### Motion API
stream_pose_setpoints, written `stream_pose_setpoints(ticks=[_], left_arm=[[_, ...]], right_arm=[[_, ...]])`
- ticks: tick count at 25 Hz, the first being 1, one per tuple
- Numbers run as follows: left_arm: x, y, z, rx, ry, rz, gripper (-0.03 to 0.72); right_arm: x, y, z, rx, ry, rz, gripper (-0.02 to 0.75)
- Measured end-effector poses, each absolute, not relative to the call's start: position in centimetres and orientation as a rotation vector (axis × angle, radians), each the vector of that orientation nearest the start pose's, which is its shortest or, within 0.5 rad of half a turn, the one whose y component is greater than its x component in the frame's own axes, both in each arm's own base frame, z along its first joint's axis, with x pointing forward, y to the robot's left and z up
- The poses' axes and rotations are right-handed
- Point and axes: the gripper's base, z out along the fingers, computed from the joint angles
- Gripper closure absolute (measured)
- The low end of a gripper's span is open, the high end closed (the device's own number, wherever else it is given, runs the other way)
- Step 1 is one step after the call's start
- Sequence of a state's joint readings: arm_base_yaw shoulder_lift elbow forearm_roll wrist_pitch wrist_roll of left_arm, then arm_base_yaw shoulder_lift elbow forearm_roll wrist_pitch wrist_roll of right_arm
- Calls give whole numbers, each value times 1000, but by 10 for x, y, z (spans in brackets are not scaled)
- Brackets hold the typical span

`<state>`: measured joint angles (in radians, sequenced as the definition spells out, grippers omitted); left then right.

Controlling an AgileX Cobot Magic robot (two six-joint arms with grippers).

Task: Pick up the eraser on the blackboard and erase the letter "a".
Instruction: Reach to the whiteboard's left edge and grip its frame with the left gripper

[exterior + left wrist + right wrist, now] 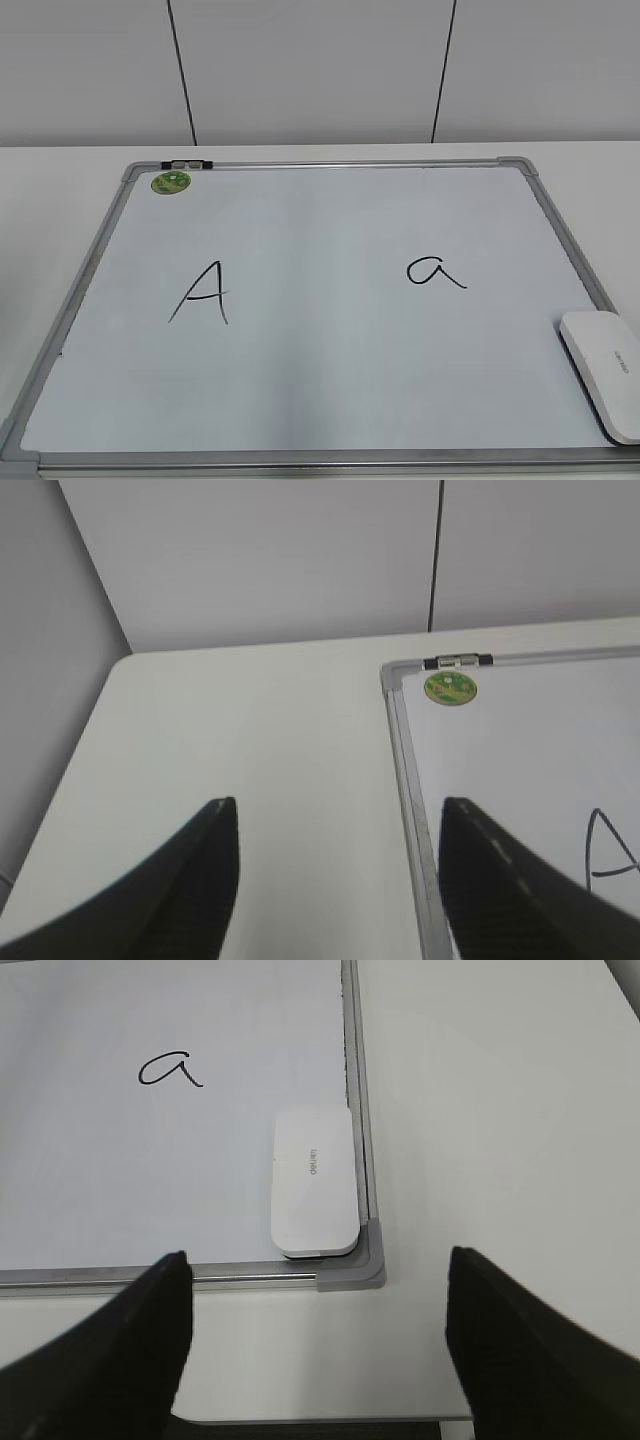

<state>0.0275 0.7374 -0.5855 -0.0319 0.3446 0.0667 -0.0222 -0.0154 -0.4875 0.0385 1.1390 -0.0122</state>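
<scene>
R gripper (315, 1345) jaws wide apart, nothing between, hanging above the table edge just off the blackboard's (347, 1080) near right corner. L gripper (335, 880) also spread, empty, aimed at the bare table left of the blackboard's frame. Eraser (314, 1180) lies flat in that near right corner, touching the frame. Letter "a" (168, 1068) sits on the blackboard's right half, well apart from the eraser. Capital "A" (203, 292) on left half; green sticker (171, 182) + 1 small clip (187, 163) at far left corner.
</scene>
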Motion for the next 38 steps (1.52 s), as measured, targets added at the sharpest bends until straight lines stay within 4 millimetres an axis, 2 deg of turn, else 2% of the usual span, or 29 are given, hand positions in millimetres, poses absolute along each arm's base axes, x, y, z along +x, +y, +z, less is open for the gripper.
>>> stream_pose_setpoints(ticks=[10, 28, 38], left_arm=[[204, -8, 259, 71, 2267, -21, 227], [309, -17, 237, 45, 2740, -114, 227], [354, -20, 202, 63, 2935, -152, 228]], right_arm=[[-9, 3, 267, 7, 2121, 26, 150], [-9, 3, 267, 7, 2121, 26, 150], [-9, 3, 267, 7, 2121, 26, 150]])
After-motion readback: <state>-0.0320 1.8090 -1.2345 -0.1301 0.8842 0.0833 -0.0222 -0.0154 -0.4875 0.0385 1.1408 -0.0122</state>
